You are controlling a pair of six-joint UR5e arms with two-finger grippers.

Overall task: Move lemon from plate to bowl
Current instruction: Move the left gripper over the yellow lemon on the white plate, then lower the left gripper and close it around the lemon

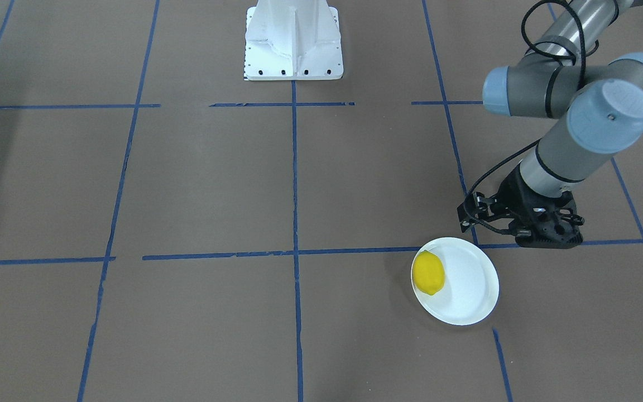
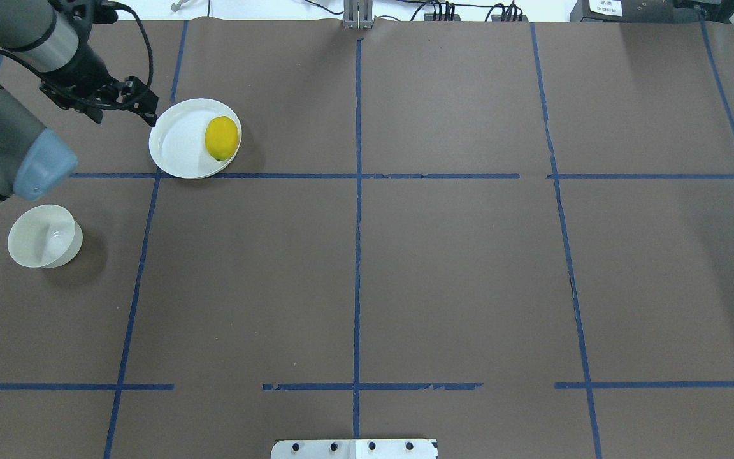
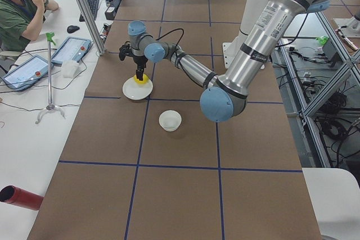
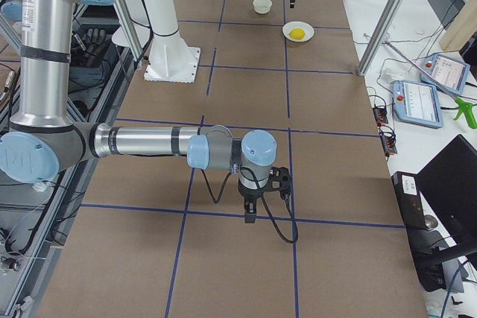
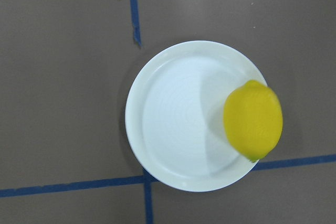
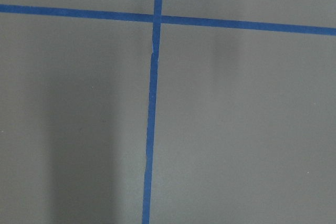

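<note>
The yellow lemon [image 1: 428, 272] lies on the flat white plate [image 1: 469, 285], against its rim on the side away from my left gripper. Both show in the overhead view, lemon [image 2: 222, 138] on plate [image 2: 179, 137], and in the left wrist view, lemon [image 5: 252, 120] on plate [image 5: 173, 119]. My left gripper [image 2: 104, 102] hangs just beside the plate's left rim; I cannot tell whether it is open or shut. The small deep bowl [image 2: 44, 236] stands empty, nearer the robot than the plate. My right gripper [image 4: 250, 217] hovers far off over bare table; I cannot tell its state.
The white robot base [image 1: 293, 44] stands at the table's middle edge. Blue tape lines [image 2: 357, 191] grid the brown table. An operator [image 3: 22, 9] sits with tablets beyond the far edge. A red cylinder [image 3: 17, 197] lies off the table's side.
</note>
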